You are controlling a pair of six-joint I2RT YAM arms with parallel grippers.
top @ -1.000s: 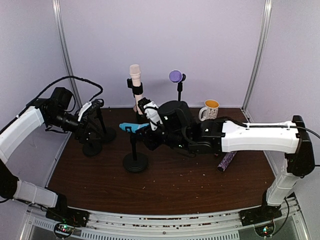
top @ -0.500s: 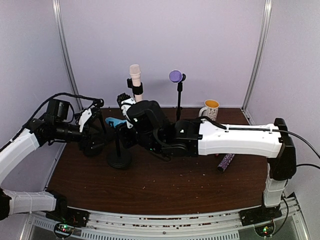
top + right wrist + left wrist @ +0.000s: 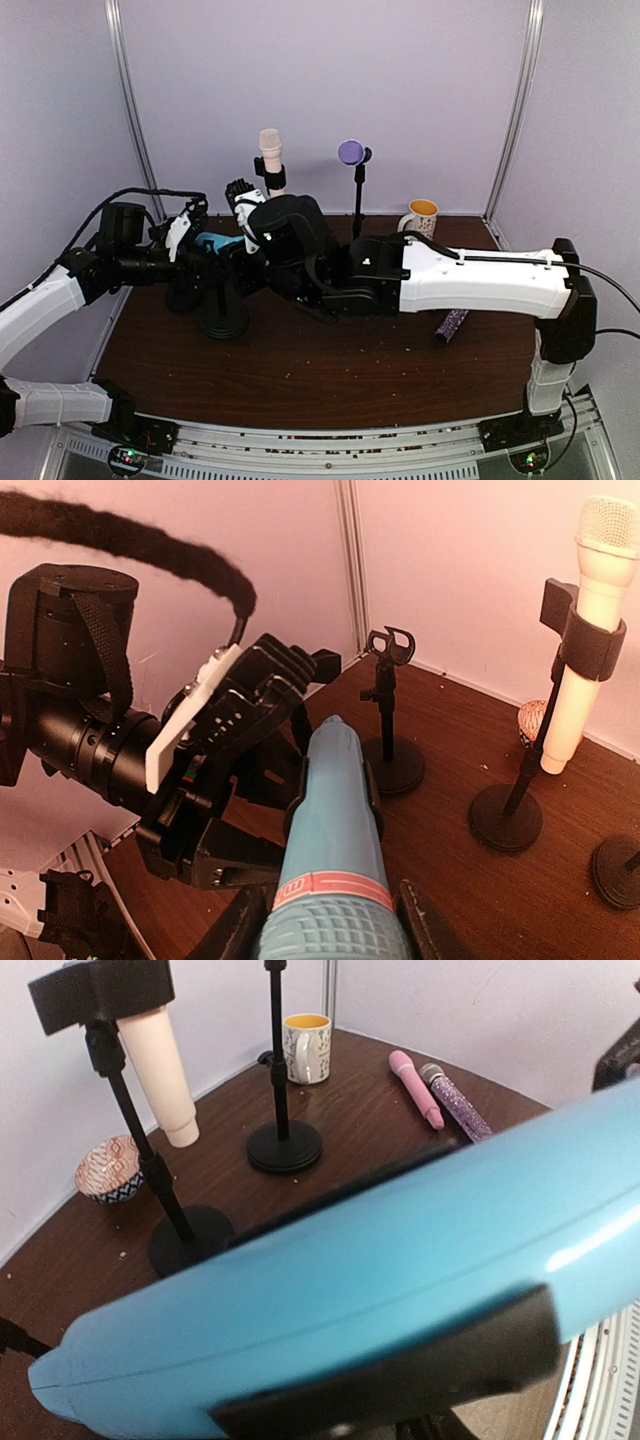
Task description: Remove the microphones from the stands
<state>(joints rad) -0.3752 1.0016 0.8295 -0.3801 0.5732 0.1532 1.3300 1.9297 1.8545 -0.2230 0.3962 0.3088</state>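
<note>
The blue microphone (image 3: 330,850) lies nearly level in the black clip (image 3: 374,805) of its stand (image 3: 222,320), between the two grippers. Its textured head sits between the fingers of the right gripper (image 3: 328,925), which press in on both sides and hold it. The handle runs straight out past those fingertips, through the clip, towards the left gripper (image 3: 305,760).

The left gripper's jaws are around the stand's post, just beneath the clip. In the left wrist view the blue body fills most of the picture and the stand's black clip lies along its lower edge. The fingers are hidden, so I cannot tell whether this gripper is clamped on the post or only around it.

Beneath the right gripper the stand's round base sits low over the brown table (image 3: 350,370). I cannot tell whether it touches.

Beyond the right gripper's fingertips stands an empty mic stand (image 3: 388,710). To its right is a cream microphone (image 3: 590,630), upright in its own stand. Past the left gripper are a patterned bowl (image 3: 108,1168), a third stand (image 3: 285,1145), and a yellow-lined mug (image 3: 306,1048). A pink microphone (image 3: 415,1088) and a glittery purple microphone (image 3: 455,1100) lie side by side on the table.
</note>
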